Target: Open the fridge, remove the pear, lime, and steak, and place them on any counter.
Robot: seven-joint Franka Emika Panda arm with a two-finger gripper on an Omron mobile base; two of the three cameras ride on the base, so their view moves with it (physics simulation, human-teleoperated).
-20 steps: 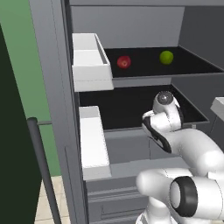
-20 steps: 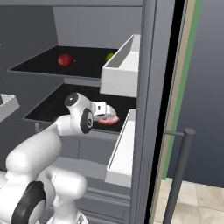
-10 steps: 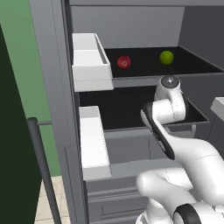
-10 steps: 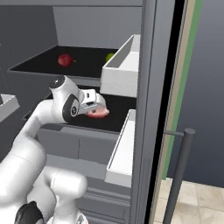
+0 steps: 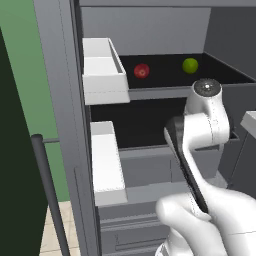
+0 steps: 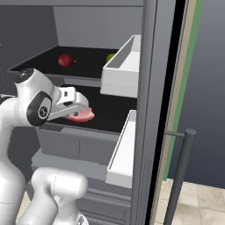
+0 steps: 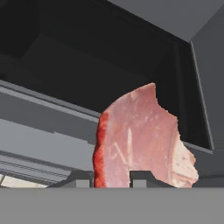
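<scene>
The grey fridge stands open. On its upper black shelf lie the dark red pear and, to its right, the yellow-green lime. My gripper is shut on the pink-red steak, holding it by its edge just above the front of the lower shelf. In the hand view the slab stands up between the two fingertips. In the left base view my own arm hides the hand. The counter is out of view.
White door bins jut out from both open doors at shelf height, with lower bins beneath. Dark bar handles stand at the outer edges. Grey drawers sit below the lower shelf.
The arm has drawn back and up from the lower shelf, carrying the steak toward the fridge's front and leftward in the right base view. Pear and lime have not moved.
</scene>
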